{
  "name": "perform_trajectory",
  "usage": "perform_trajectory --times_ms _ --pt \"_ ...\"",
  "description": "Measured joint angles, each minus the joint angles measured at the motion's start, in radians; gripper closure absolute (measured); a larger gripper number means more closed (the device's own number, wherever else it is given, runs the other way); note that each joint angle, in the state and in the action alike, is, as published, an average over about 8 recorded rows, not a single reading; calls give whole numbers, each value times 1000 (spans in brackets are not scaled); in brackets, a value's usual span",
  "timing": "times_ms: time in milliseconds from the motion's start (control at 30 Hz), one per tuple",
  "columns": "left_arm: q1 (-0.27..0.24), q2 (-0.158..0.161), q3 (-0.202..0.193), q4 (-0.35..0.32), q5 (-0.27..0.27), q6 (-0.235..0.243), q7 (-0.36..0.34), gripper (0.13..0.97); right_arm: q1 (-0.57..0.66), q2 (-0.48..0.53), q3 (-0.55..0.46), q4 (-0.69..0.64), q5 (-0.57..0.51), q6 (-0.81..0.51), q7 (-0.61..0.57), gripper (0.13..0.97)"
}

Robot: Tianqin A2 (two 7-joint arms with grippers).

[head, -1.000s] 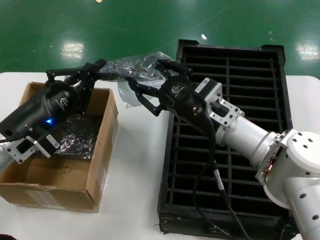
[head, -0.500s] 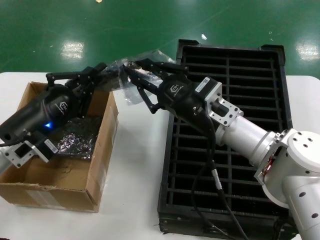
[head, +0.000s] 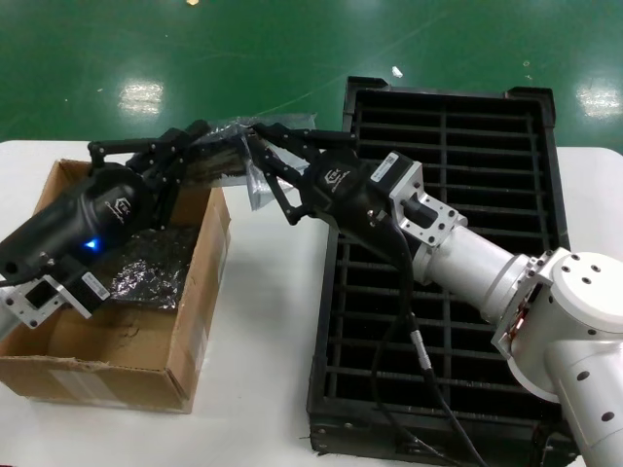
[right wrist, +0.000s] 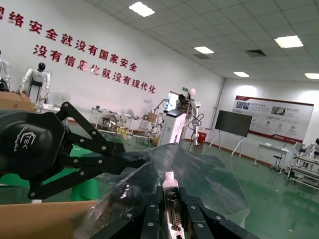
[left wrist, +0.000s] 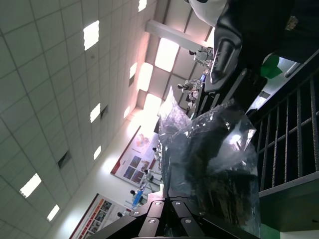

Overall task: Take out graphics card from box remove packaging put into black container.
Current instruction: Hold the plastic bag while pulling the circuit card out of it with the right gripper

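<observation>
The graphics card (right wrist: 171, 185) hangs in the air over the far corner of the box (head: 146, 360), partly inside the crinkly packaging (head: 226, 161). My right gripper (head: 255, 142) is shut on the card's silver bracket end, whose connector shows between the fingers (right wrist: 192, 219). My left gripper (head: 201, 138) is shut on the opposite edge of the packaging (left wrist: 219, 164), where the dark board shows through the plastic. The two grippers face each other, close together. The black container (head: 467, 292) lies under my right arm.
Another bagged item (head: 146, 272) lies in the bottom of the box. The box stands on the white table (head: 263, 321), to the left of the black container. Green floor lies beyond the table's far edge.
My right gripper, open a second ago, has shut on the card's bracket end. My left gripper has kept its hold and barely moved.
</observation>
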Motion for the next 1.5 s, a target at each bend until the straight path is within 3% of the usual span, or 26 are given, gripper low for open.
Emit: perform_trajectory --times_ms 1033,1500 --pt "-51 0 -5 72 6 -3 65 958 9 7 -57 7 -36 -44 19 871" --pt "-33 -15 -1 30 2 10 17 958 -1 6 -27 4 -23 -19 6 690"
